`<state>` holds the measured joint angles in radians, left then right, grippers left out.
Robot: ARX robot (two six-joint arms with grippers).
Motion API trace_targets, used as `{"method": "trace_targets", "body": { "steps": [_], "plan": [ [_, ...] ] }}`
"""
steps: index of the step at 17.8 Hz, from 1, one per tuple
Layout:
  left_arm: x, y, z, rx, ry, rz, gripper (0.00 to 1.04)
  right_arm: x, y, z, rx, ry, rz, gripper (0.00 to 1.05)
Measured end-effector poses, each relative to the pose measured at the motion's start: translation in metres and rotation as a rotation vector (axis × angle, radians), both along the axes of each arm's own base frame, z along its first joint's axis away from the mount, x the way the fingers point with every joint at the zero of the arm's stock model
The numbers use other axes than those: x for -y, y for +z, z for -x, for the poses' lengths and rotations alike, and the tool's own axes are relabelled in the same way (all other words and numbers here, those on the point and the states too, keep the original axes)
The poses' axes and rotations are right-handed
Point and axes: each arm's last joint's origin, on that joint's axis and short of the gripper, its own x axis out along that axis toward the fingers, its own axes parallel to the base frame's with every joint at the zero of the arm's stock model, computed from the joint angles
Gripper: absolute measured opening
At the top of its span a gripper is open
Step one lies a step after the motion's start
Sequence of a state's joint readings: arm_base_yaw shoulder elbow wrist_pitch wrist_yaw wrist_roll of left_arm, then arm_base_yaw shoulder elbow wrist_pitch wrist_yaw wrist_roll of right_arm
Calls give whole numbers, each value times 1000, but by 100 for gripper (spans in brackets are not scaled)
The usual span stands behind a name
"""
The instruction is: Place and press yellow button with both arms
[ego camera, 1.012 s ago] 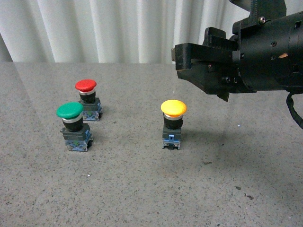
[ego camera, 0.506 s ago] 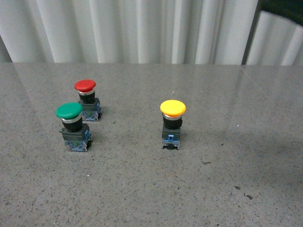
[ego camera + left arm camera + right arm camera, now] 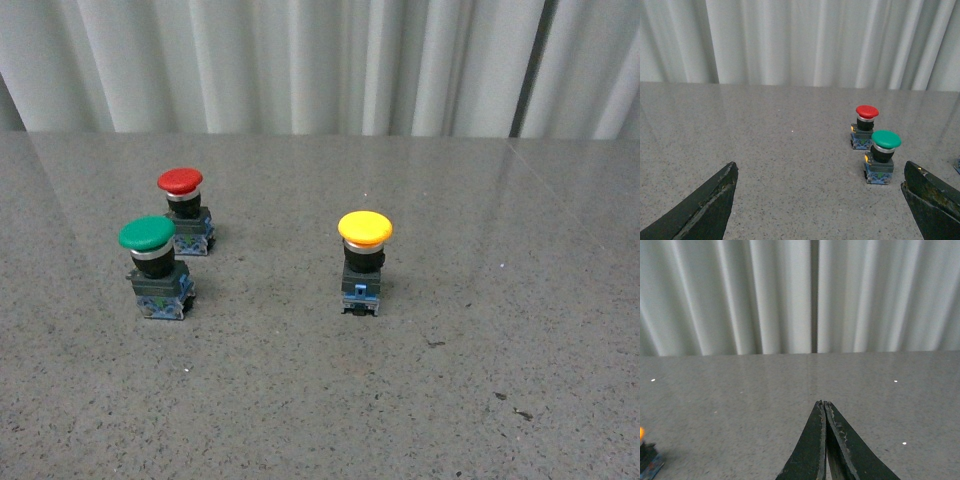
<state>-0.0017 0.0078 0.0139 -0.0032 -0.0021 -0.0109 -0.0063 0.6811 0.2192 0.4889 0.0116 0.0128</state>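
Right arm is gone from upper right of front view since a second ago; its gripper (image 3: pixel 824 412) is now clenched empty, left gripper (image 3: pixel 822 200) spread wide, empty. Yellow mushroom-cap push button on grey-blue base (image 3: pixel 364 260) is sitting upright centre frame on speckled grey table (image 3: pixel 480 400), untouched and apparently already pressed – looks like both arms are retracting

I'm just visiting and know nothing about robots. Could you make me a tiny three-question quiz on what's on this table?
1. True or false: the yellow button stands upright, apart from the other two.
2. Which button stands nearest the green button? A yellow, B red, C none.
3. Fill in: the left claw is open; the right claw is ____.

Key: 1 true. 2 B, the red button. 3 shut.
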Motion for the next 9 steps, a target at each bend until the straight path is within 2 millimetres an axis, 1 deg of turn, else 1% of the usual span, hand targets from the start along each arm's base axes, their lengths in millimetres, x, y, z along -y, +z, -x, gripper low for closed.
{"method": "trace_targets", "body": {
  "steps": [4,8,9],
  "plan": [
    [0,0,0,0,0,0,98,-1,-23,11,-52,18,5,2],
    [0,0,0,0,-1,0,98,-1,-26,21,-18,18,6,2],
    [0,0,0,0,-1,0,98,-1,-31,24,-27,18,6,2]
  ]
}}
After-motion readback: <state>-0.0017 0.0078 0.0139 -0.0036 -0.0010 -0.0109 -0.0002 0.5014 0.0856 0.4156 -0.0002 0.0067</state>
